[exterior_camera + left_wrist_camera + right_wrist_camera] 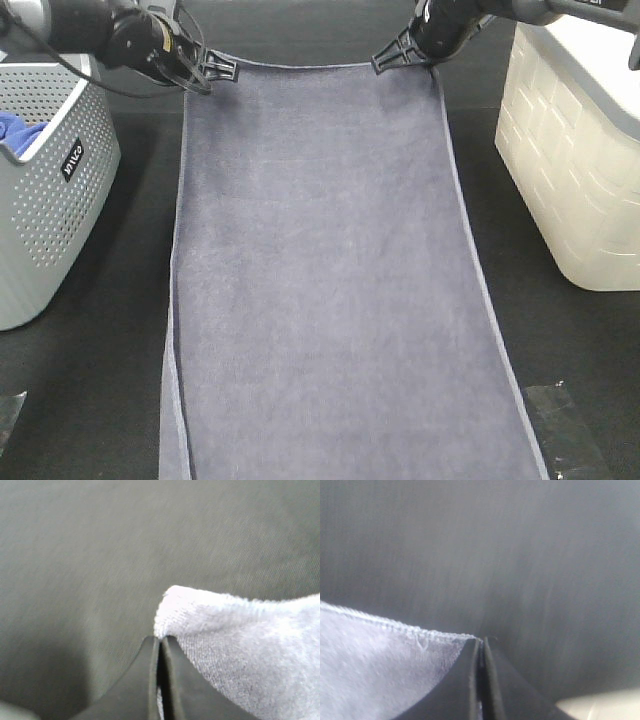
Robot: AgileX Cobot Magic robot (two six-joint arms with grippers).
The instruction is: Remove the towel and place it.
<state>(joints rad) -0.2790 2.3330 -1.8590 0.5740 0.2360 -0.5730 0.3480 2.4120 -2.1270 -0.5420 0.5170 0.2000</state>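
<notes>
While the high camera showed the slate-grey towel spread long across the dark table, all three views showed the grips: the left gripper clamped one far corner and the right gripper the other, stitched hem just beside its fingertips.

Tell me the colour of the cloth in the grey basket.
Bright blue cloth; it shows only in the exterior high view, in the basket.
</notes>
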